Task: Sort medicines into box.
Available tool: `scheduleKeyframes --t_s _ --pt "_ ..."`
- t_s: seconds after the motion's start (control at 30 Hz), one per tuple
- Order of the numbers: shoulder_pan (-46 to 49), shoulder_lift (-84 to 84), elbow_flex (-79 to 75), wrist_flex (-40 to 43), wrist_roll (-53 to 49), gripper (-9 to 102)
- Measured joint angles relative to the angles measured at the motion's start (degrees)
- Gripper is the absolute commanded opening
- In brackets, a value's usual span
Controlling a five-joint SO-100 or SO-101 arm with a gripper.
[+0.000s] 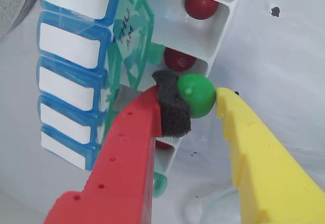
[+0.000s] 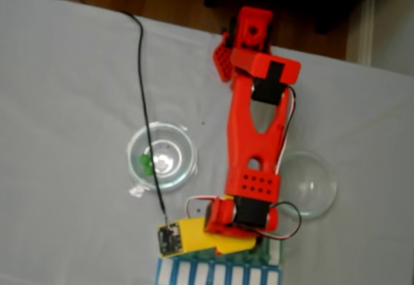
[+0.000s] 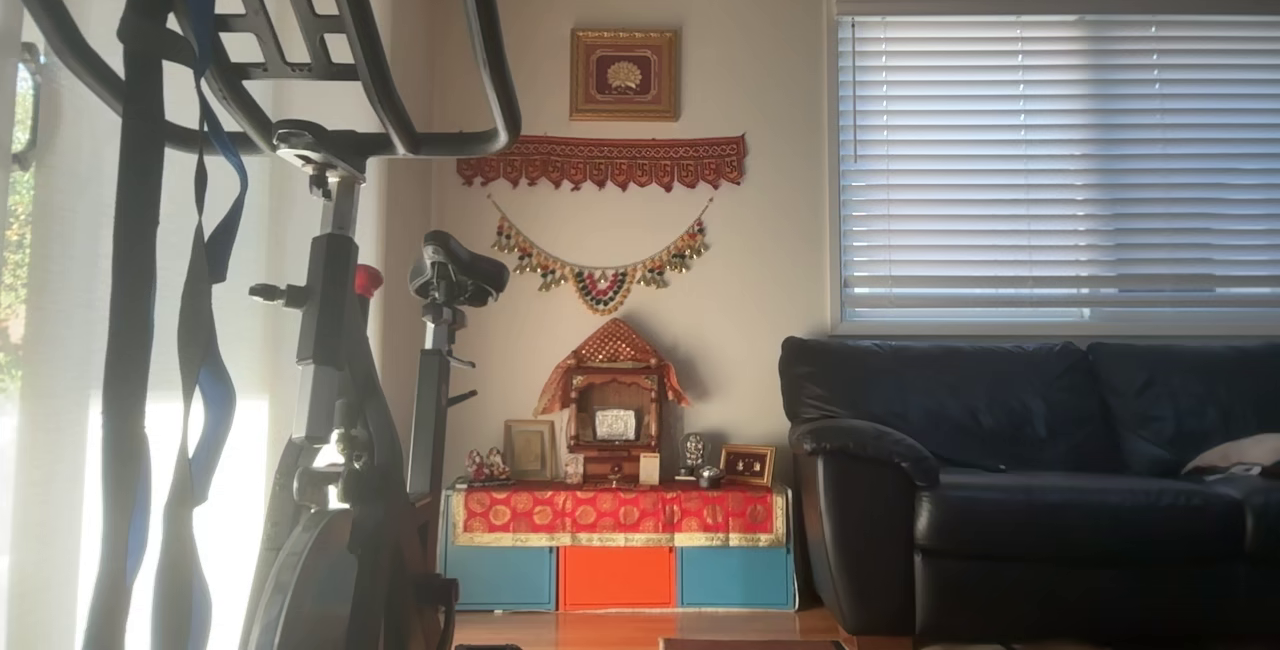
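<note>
jaws (image 1: 195, 98) pinching green pill (image 1: 197, 95), over box (image 1: 203, 36)

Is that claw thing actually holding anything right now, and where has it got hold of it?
Yes: the gripper holds a green pill, pinched on its two opposite sides between the red finger's dark foam pad and the yellow fingertip, just over the pill box.

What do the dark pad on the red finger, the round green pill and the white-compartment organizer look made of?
Dark pad: looks like open-cell foam, matte, with a porous, rough surface. Round green pill: smooth glossy shell, probably candy-like coating or plastic, given its small highlight. White-compartment organizer: apparently molded plastic, smooth opaque white walls, with translucent green lids.
</note>
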Motion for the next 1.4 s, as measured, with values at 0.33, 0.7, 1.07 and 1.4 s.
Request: scheduleKeyframes --t_s 0.33,0.7,1.07,1.4 --pt "-0.6 0.2 6.6 -9.4 0.4 1" --pt "-0.6 0.3 6.7 -9.6 2.5 1" --pt "-0.9 0.1 4.6 -6.8 3.5 1" --pt "-0.9 0.1 4.0 -5.8 4.1 1"
